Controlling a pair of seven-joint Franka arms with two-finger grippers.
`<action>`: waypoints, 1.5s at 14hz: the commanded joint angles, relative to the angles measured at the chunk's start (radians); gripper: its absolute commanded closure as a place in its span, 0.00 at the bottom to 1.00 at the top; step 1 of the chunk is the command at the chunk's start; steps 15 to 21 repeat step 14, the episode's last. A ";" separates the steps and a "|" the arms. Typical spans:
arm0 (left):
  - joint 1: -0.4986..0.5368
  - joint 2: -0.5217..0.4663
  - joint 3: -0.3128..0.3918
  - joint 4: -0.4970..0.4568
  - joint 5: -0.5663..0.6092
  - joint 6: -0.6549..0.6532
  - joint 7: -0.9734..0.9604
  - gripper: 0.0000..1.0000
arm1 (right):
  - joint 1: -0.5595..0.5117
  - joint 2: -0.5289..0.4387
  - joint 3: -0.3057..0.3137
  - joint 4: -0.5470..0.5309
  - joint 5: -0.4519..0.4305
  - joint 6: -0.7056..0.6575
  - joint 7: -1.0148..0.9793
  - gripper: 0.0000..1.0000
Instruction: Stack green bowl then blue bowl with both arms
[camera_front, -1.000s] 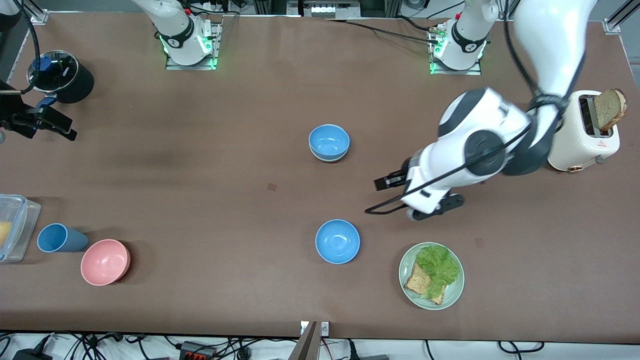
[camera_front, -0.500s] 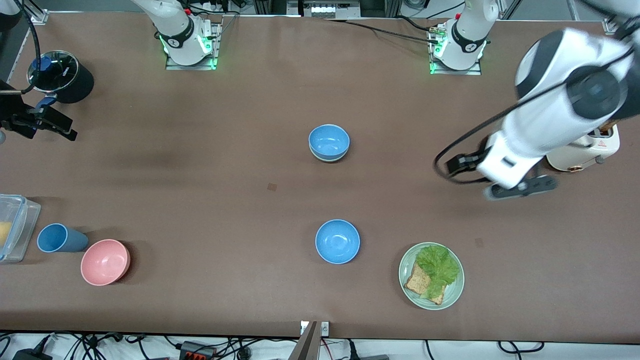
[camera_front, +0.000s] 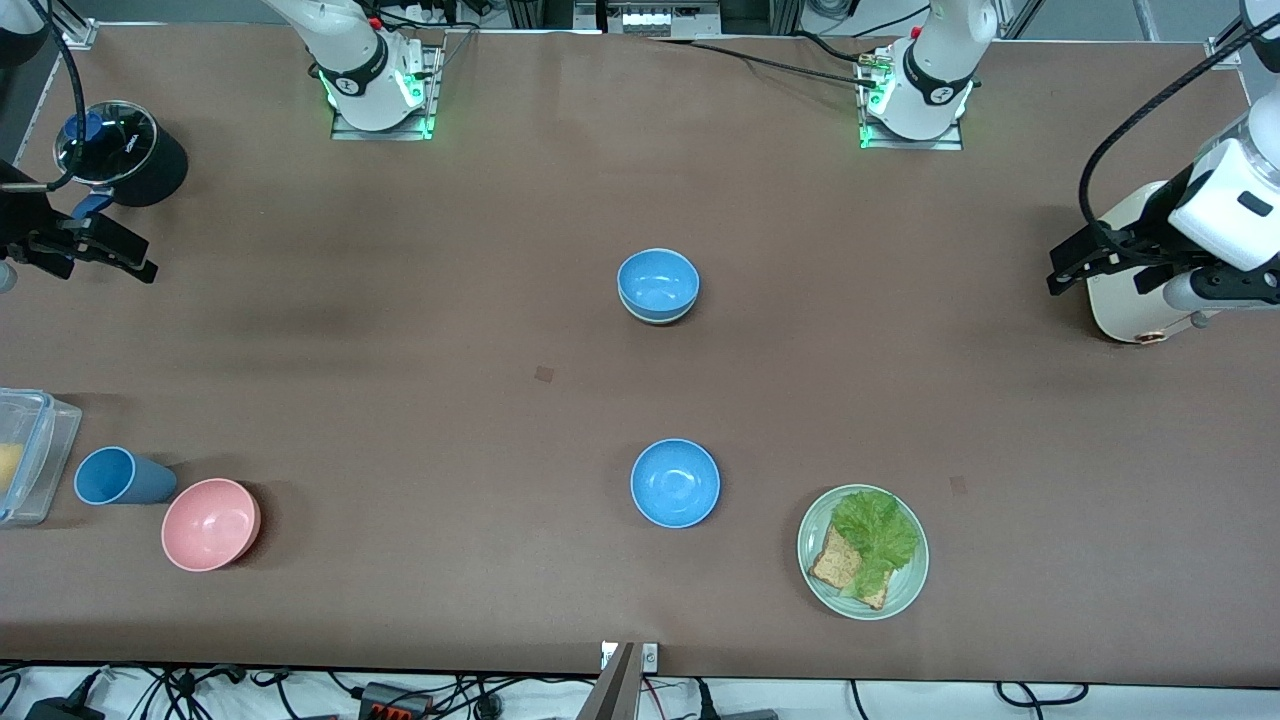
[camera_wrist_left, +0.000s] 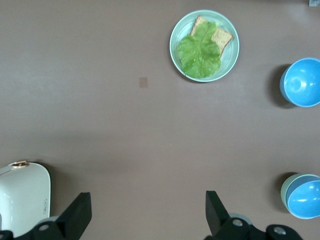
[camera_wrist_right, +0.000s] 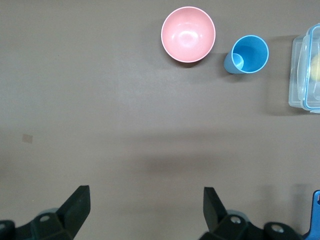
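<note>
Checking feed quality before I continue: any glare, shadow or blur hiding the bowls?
Front view: sharp and evenly lit, soft shadows only, blue bowl nested in green bowl reads clearly. Left wrist view: clear, stack cropped at the frame edge. Right wrist view: sharp, no bowls of the stack.

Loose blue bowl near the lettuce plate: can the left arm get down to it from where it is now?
Probably yes. The blue bowl sits alone, apart from the plate; the left pincer, open over the toaster, has bare table between.
</note>
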 joint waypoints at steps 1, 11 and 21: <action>-0.056 -0.013 0.009 -0.050 -0.009 0.010 0.014 0.00 | -0.005 0.000 0.008 0.004 -0.014 -0.004 -0.004 0.00; -0.066 0.004 -0.012 0.018 -0.007 -0.104 0.025 0.00 | -0.005 0.000 0.008 0.004 -0.014 -0.003 -0.002 0.00; -0.058 0.007 -0.011 0.019 -0.015 -0.114 0.028 0.00 | -0.007 0.000 0.008 0.004 -0.014 -0.003 -0.002 0.00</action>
